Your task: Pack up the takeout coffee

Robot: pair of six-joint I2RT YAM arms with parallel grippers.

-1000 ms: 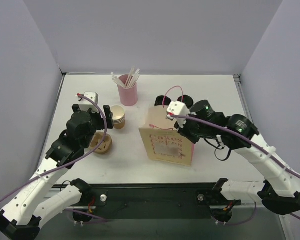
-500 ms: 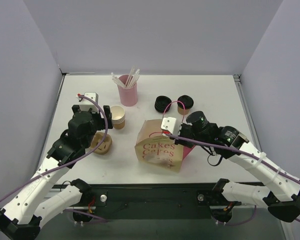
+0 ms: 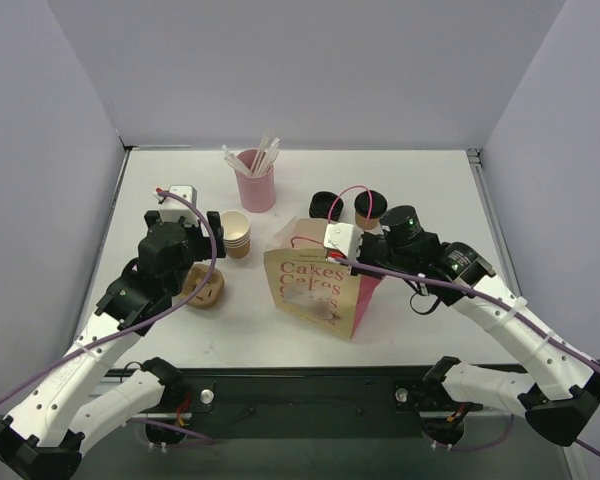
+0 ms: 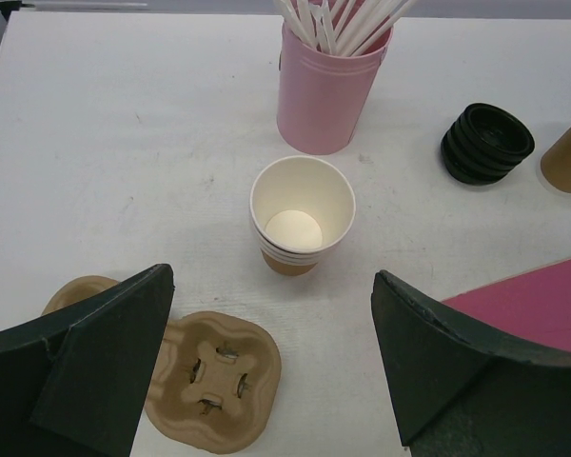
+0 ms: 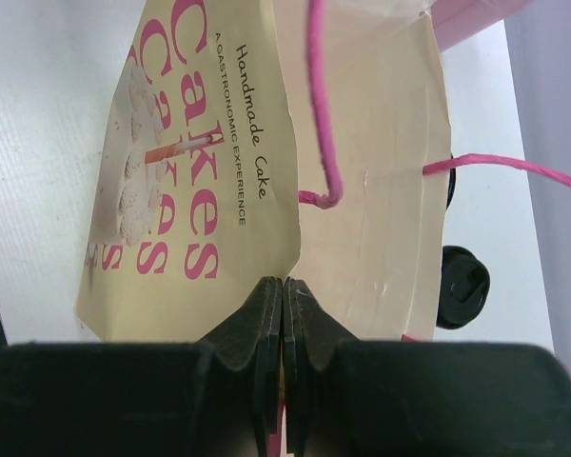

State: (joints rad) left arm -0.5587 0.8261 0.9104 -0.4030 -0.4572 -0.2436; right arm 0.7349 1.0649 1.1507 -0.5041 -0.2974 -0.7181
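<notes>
- Top view: your right gripper is pinched tight on the rim of the bag, which is tilted. The left gripper hangs wide open with nothing in it. The coffee stands behind the bag. Looks like the bag-opening step.
- Left wrist: the coffee is at the far right edge. Next you'd probably need to reach past the cup stack.
- Right wrist: fingers are clamped on the paper edge.
- White table, plain pale walls.
</notes>
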